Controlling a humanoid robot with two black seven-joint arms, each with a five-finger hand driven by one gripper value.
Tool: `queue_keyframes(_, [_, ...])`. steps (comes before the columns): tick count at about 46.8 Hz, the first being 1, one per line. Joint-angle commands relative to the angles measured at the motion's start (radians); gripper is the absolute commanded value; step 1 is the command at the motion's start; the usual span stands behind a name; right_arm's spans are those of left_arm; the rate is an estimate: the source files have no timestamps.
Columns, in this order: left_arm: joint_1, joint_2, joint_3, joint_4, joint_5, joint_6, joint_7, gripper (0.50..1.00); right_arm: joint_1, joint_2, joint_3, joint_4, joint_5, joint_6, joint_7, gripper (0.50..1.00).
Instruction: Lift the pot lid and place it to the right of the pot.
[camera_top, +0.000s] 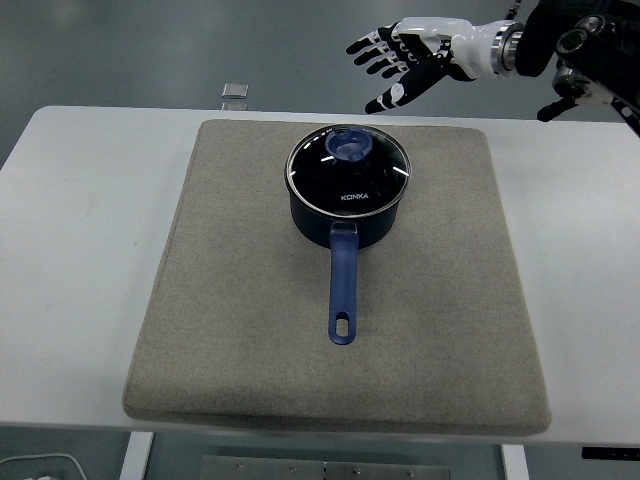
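Right hand (410, 55) spread above lidded pot (347, 200)

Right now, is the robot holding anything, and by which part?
Nothing is held. The right hand hovers with fingers spread, above and behind the pot; the lid sits on the pot, its knob untouched.

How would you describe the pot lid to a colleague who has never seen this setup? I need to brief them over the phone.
A grey mat covers most of the white table, and a dark blue pot with a long blue handle stands on its far half. The lid sits on that pot: round dark glass with a metal rim. Its blue knob marks it out.
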Motion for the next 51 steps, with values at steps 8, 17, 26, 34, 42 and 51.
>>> queue_keyframes(8, [0.0, 0.0, 0.0, 0.0, 0.0, 0.0, 0.0, 1.0, 0.048, 0.006, -0.081, 0.087, -0.174, -0.001, 0.016, 0.905])
queue_keyframes(17, [0.0, 0.0, 0.0, 0.0, 0.0, 0.0, 0.0, 1.0, 0.058, 0.018, -0.106, 0.093, -0.228, -0.012, 0.014, 0.903])
queue_keyframes(26, [0.0, 0.0, 0.0, 0.0, 0.0, 0.0, 0.0, 1.0, 0.05, 0.056, -0.149, 0.093, -0.285, -0.07, 0.014, 0.899])
queue_keyframes(34, [0.0, 0.0, 0.0, 0.0, 0.0, 0.0, 0.0, 1.0, 0.047, 0.07, -0.167, 0.093, -0.288, -0.09, 0.014, 0.891])
queue_keyframes(42, [0.0, 0.0, 0.0, 0.0, 0.0, 0.0, 0.0, 1.0, 0.045, 0.07, -0.169, 0.093, -0.288, -0.093, 0.014, 0.842])
queue_keyframes(51, [0.0, 0.0, 0.0, 0.0, 0.0, 0.0, 0.0, 1.0, 0.048, 0.07, -0.169, 0.094, -0.286, -0.093, 0.014, 0.797])
